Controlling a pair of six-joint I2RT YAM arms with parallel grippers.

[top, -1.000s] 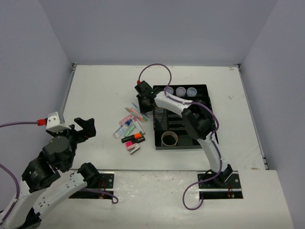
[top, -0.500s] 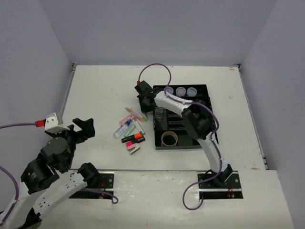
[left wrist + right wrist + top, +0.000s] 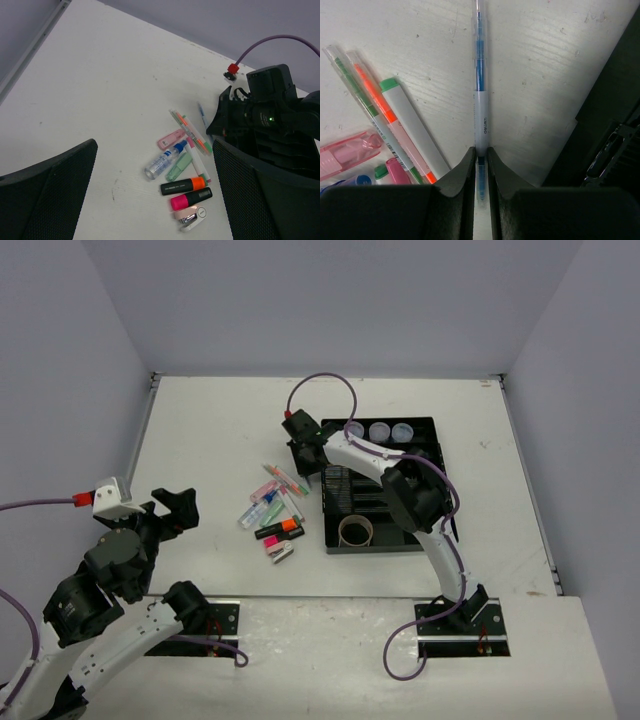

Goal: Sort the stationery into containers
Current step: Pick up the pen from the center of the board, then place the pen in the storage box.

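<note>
A thin blue pen (image 3: pixel 480 100) lies on the white table beside the black organiser tray (image 3: pixel 616 90), and my right gripper (image 3: pixel 480 156) is shut on its near end, both fingers pressed against the barrel. From above, that gripper (image 3: pixel 300 454) sits at the tray's (image 3: pixel 432 540) left edge. Other stationery (image 3: pixel 272 510) lies in a loose heap: an orange highlighter (image 3: pixel 182 185), a pink highlighter (image 3: pixel 191 198), a blue-capped bottle (image 3: pixel 164 161) and several pens (image 3: pixel 395 125). My left gripper (image 3: pixel 155 200) hovers open, well short of the heap, holding nothing.
A tan tape roll (image 3: pixel 355 531) stands in the tray's near section, and three round clear tubs (image 3: pixel 380 430) sit along its far end. A small pink-white stapler (image 3: pixel 192 216) lies at the near end of the heap. Grey walls enclose the table on three sides.
My right gripper's jaws have closed in onto the blue pen. The left arm has barely shifted and stays open.
</note>
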